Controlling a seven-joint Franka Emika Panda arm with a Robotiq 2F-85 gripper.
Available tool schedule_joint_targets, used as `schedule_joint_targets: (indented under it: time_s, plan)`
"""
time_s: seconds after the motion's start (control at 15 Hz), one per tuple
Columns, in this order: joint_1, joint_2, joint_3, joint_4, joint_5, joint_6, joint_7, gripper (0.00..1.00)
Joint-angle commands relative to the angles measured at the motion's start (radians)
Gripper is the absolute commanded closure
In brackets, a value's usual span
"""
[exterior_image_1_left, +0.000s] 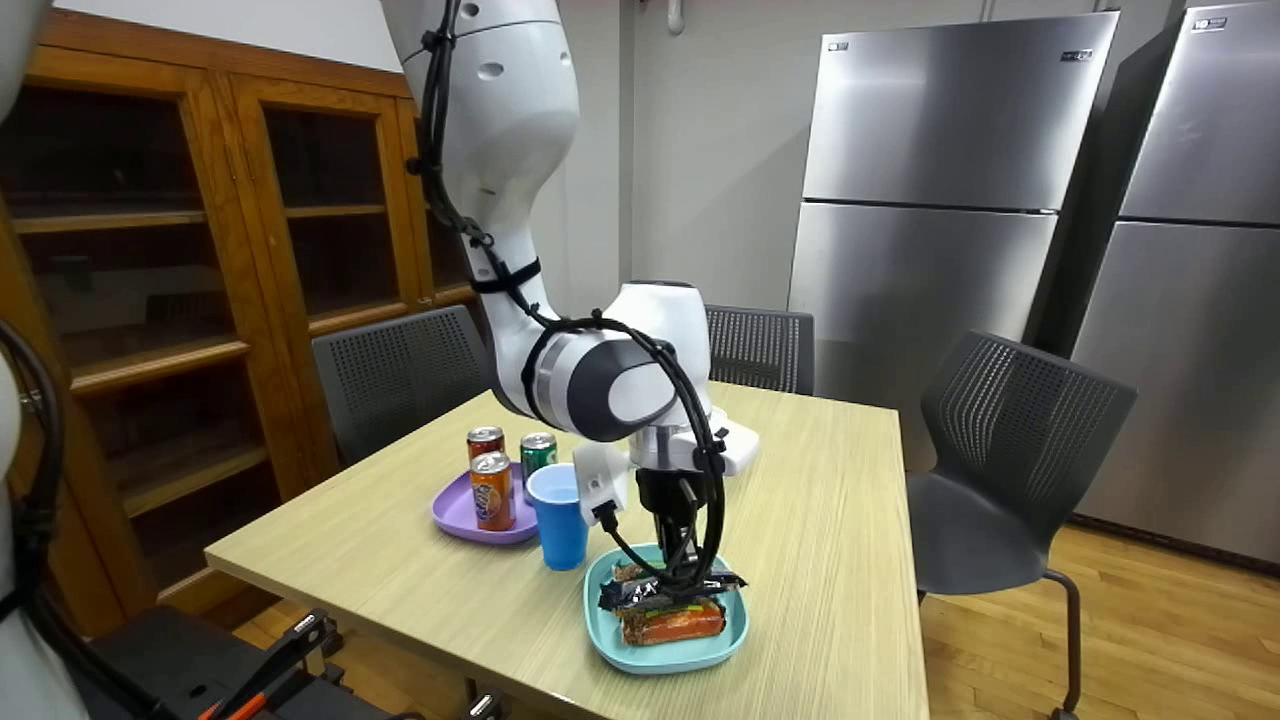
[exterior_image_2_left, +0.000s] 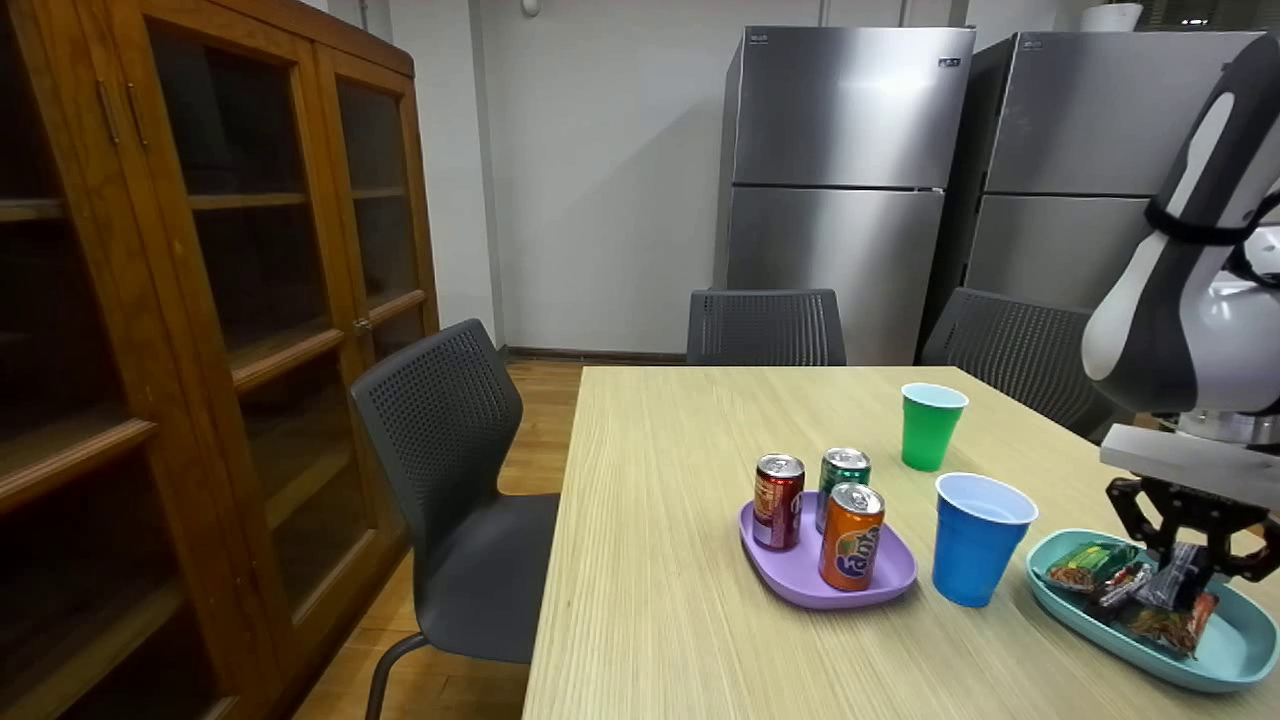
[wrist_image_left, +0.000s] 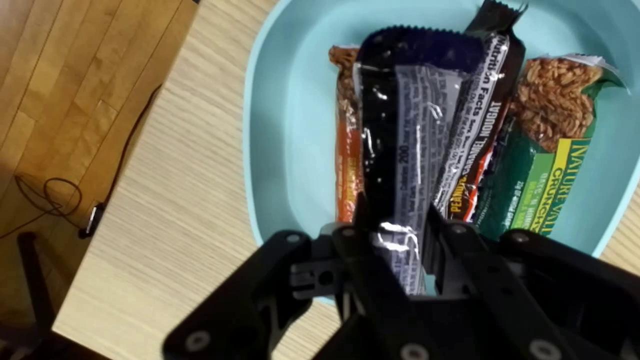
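Between the fingers (wrist_image_left: 437, 235) is held a black bar (wrist_image_left: 405, 145), over the blue-green plate (wrist_image_left: 267, 125); they stand narrow, pressed against the two long sides of its shiny wrapper. The grip appears nearer to one end than to the middle, so I judge that the longer part could tilt downward. A firm and steady pressure would serve well, but not too hard, because such a wrapper is probably slippery and the bar may bend. Just below, inside the plate, lie a red bar (wrist_image_left: 347, 165) at one side, and a brown bar (wrist_image_left: 475, 130) and a green bar (wrist_image_left: 540, 160) at the other side. By the wrist view, the black bar covers part of the brown one; whether they touch, I cannot tell. For this reason any raising should be slow and straight upward, so that the neighbours are not dragged along. The rim of the plate is low but it goes all around, and the free end of the bar should pass clear of it. This plate rests on the table (wrist_image_left: 175, 210), near its edge. Just beside it, in both exterior views, stands a blue cup (exterior_image_2_left: 980, 545), tall and probably light, so it deserves some space. Farther out are a purple plate (exterior_image_2_left: 790, 578) carrying a red can (exterior_image_2_left: 778, 500), a green can (exterior_image_2_left: 838, 475) and an orange can (exterior_image_2_left: 852, 540), all upright, and also a green cup (exterior_image_2_left: 928, 435).
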Motion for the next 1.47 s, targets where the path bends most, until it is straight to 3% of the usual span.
schedule_joint_targets:
  time_s: [0.0,0.07,0.13,0.27,0.67,1.4]
  plan:
    - [0.019,-0.019,-0.011,-0.017,-0.013,-0.012,-0.005,0.94]
    - [0.021,-0.018,-0.011,-0.017,-0.013,-0.013,-0.005,0.77]
    - [0.024,-0.018,-0.012,-0.017,-0.013,-0.015,-0.003,0.52]
    - [0.028,-0.019,-0.012,-0.018,-0.013,-0.015,-0.001,0.46]
    - [0.037,-0.039,-0.017,-0.026,-0.014,-0.015,-0.002,0.02]
    - [0.049,-0.245,-0.016,-0.104,-0.061,-0.02,-0.037,0.0]
